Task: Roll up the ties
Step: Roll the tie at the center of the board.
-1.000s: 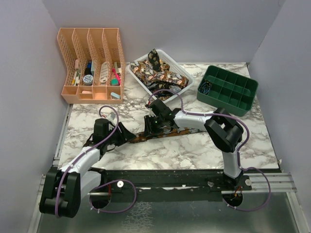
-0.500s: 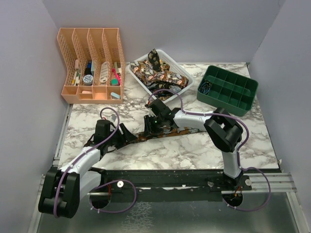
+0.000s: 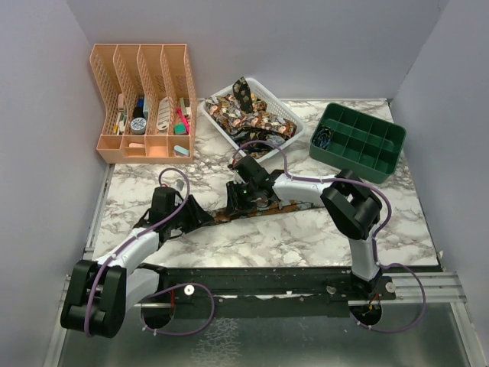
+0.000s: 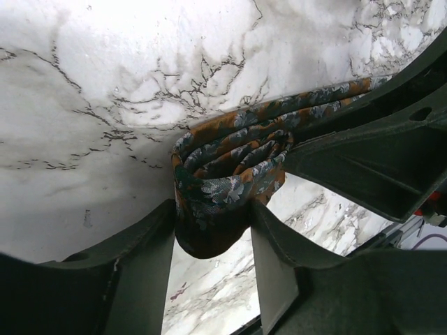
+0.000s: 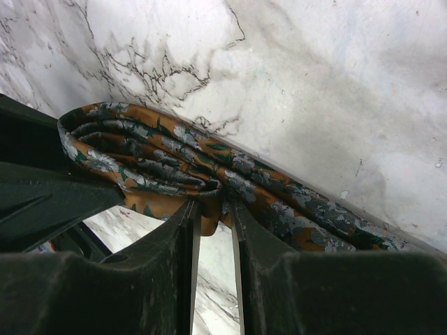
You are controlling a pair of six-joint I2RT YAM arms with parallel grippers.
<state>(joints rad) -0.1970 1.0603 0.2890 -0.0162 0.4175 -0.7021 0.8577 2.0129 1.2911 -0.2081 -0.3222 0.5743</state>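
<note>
One patterned tie [image 3: 263, 212] lies across the middle of the marble table, between my two grippers. My left gripper [image 3: 200, 214] is at its left end. In the left wrist view that gripper [image 4: 213, 244] is shut on the tie's folded, bunched end [image 4: 223, 174], with a finger on each side of the wad. My right gripper [image 3: 238, 205] is just to the right of it on the same tie. In the right wrist view it [image 5: 213, 216] pinches a fold of the tie [image 5: 279, 202] between nearly closed fingers. The rest of the tie trails off to the right.
A white basket [image 3: 284, 107] at the back centre holds more patterned ties [image 3: 244, 115]. An orange file organiser [image 3: 141, 103] stands at the back left. A green compartment tray [image 3: 359, 141] with thin black cords [image 3: 322, 138] is at the back right.
My left wrist has turned and edged slightly toward the tie's end, and its cable loop has shifted. My right gripper has not moved. Both keep their hold.
</note>
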